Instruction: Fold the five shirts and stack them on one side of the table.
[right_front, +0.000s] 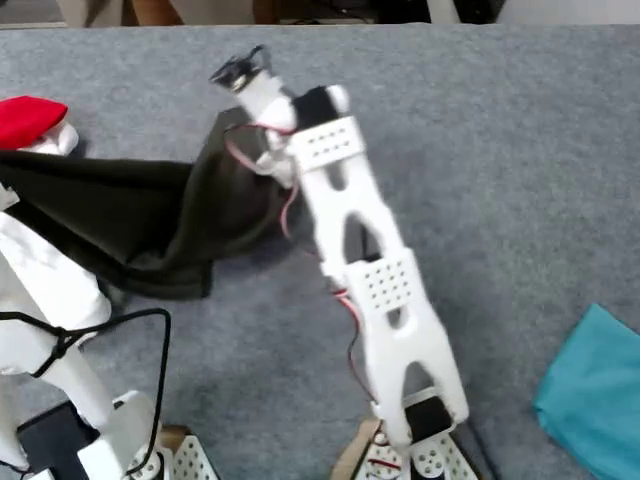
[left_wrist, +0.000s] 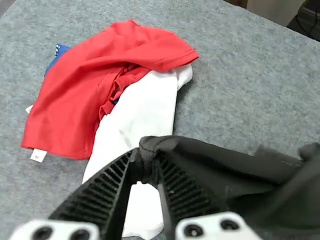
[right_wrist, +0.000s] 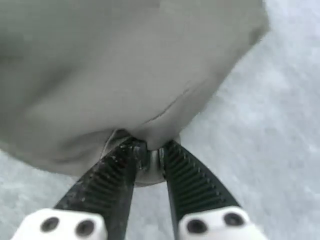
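Nearest the arms' bases, a teal shirt (right_front: 595, 390) is seen lying neatly folded at the right-hand edge of the grey felt-covered table (right_front: 500, 150), well apart from the rest of the laundry. Farther in, a black shirt (right_front: 130, 220) is held between the two arms over the left half of the table, its cloth sagging in folds between them. One bunched edge of it is pinched by the left gripper (left_wrist: 146, 156), whose ribbed black fingers (left_wrist: 112, 182) are drawn narrow on the fabric, with only the cloth between them. The other end is gripped by the right gripper (right_wrist: 149, 150), likewise closed tight on a fold of the same shirt, which hangs close before its camera. The white right arm (right_front: 370, 270) is stretched from the near edge toward the middle of the table, while the left arm (right_front: 40, 285) is raised at the near left corner. Beyond the black shirt, at the far left of the table, a red shirt (left_wrist: 95, 85) is heaped on top of a white shirt (left_wrist: 140, 115), and a sliver of blue cloth (left_wrist: 59, 51) can be made out under the red one.
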